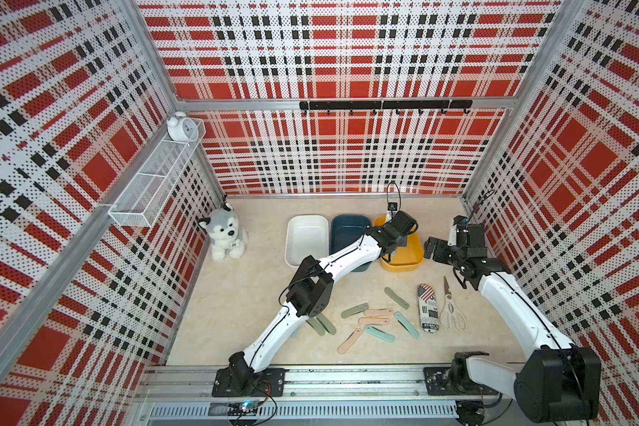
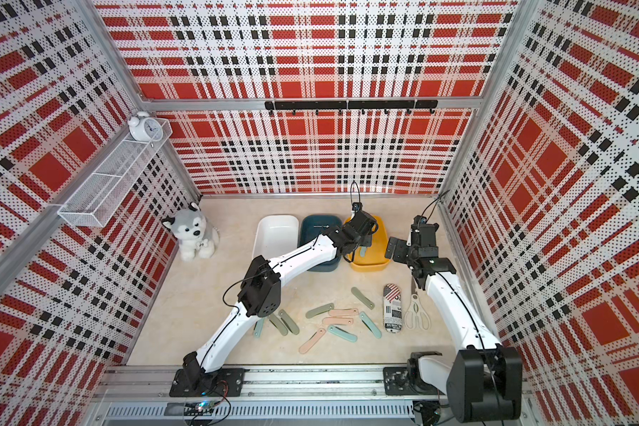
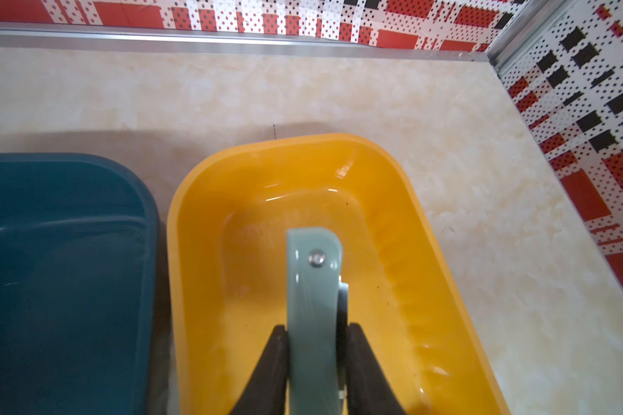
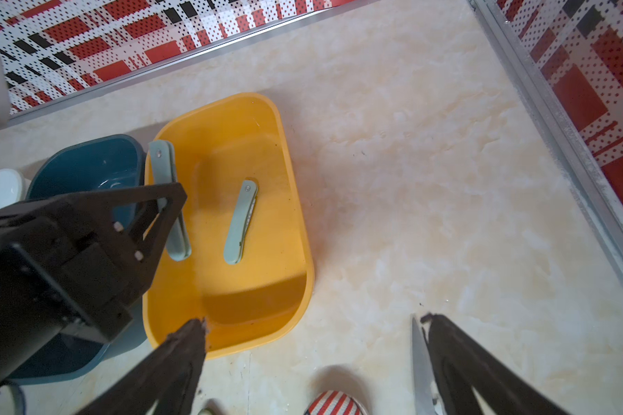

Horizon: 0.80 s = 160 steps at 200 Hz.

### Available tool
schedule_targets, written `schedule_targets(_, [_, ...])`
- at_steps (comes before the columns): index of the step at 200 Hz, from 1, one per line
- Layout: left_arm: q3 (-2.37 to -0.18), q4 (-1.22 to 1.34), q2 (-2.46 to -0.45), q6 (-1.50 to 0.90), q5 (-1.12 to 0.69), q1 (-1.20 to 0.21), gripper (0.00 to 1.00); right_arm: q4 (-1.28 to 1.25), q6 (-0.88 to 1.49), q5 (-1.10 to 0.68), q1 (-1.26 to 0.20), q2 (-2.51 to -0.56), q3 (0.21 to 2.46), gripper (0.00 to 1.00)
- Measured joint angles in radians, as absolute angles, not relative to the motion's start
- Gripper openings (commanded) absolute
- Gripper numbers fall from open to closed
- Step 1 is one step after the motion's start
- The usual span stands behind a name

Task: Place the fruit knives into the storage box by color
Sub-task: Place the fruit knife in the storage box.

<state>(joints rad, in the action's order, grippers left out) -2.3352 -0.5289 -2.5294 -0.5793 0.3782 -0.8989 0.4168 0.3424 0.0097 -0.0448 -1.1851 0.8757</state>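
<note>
Lab test cell — plaid pegboard walls (image 1: 347, 55), aluminium rail (image 1: 310, 380).

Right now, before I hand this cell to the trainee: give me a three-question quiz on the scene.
1. True or false: the left tool is shut on a teal knife above the yellow box.
2. Not counting the held one, how many knives lie inside that box? A none, B one, C three.
3. Fill in: the right tool stands ___ (open or shut).
Key: 1 true; 2 B, the loose knife; 3 open.
</note>
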Motion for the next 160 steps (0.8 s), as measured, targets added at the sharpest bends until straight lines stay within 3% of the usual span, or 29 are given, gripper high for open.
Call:
schedule_targets(115, [-2.315, -0.407, -2.618, -0.582, 0.372, -0.899, 0.23, 0.413, 0.358, -0.072, -0.052, -1.149, 0.813, 1.00])
schedule_targets(160, [-2.305, -0.400, -2.630, -0.580, 0.371, -0.898, 0.34, 0.414, 0.358, -0.076, -0.059, -1.127, 0.812, 1.00])
